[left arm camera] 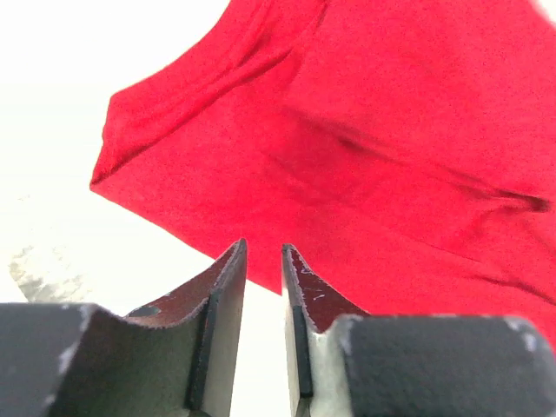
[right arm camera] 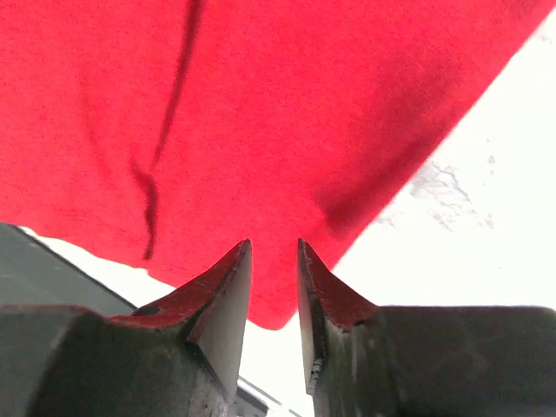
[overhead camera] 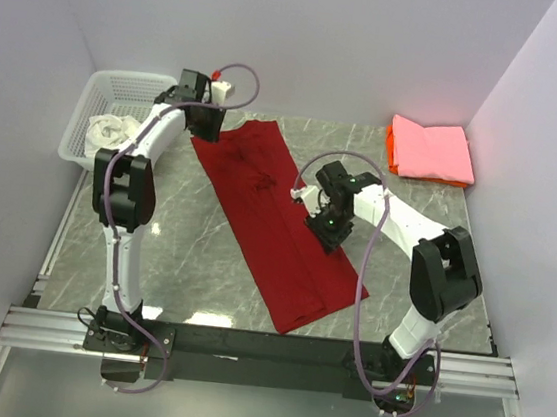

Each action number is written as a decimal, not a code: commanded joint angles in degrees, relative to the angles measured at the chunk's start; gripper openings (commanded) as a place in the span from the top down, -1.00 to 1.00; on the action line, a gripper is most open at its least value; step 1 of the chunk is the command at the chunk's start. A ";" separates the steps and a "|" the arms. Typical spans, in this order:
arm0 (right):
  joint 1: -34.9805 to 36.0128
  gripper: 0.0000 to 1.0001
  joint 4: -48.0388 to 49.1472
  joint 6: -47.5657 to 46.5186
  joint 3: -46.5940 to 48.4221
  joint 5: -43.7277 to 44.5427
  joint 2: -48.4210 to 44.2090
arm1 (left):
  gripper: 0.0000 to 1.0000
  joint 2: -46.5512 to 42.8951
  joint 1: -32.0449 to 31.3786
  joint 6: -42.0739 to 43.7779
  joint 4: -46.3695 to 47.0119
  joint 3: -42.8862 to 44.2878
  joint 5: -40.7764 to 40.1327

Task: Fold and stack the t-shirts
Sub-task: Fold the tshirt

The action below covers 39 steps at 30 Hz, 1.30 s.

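Marble table [overhead camera: 435,247]: pink shirt [overhead camera: 431,150] stacked on orange shirt [overhead camera: 392,153], red shirt [overhead camera: 259,201] half-folded, white shirt [overhead camera: 106,131] waiting; left claw [left arm camera: 263,248], right claw [right arm camera: 272,245] parted, empty.

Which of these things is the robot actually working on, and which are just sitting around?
Part of the job:
- red shirt, laid out in a long strip
- pink shirt, folded, lying on the orange shirt
- white cloth in the basket, probably another shirt

Just lying about:
- white basket
- table

The spread shirt [overhead camera: 277,218] lies central, basket [overhead camera: 95,97] behind-left, folded shirts [overhead camera: 431,150] behind-right.
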 commanded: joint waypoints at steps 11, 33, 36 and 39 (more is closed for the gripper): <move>2.71 0.46 3.26 -2.53 -5.53 3.31 8.63 | 0.43 -1.76 -0.25 -4.03 -7.30 -0.23 9.56; 9.78 0.30 0.63 -0.15 -0.98 -15.66 5.04 | 0.71 19.84 -6.93 -6.23 -12.75 10.19 5.79; 0.63 0.27 -0.08 -0.86 5.07 -17.52 5.03 | 0.70 24.67 -7.46 -6.22 -13.02 18.44 5.61; -4.21 0.27 2.89 0.62 9.91 -14.20 6.96 | 0.69 27.15 -7.37 -6.49 -10.31 23.75 5.35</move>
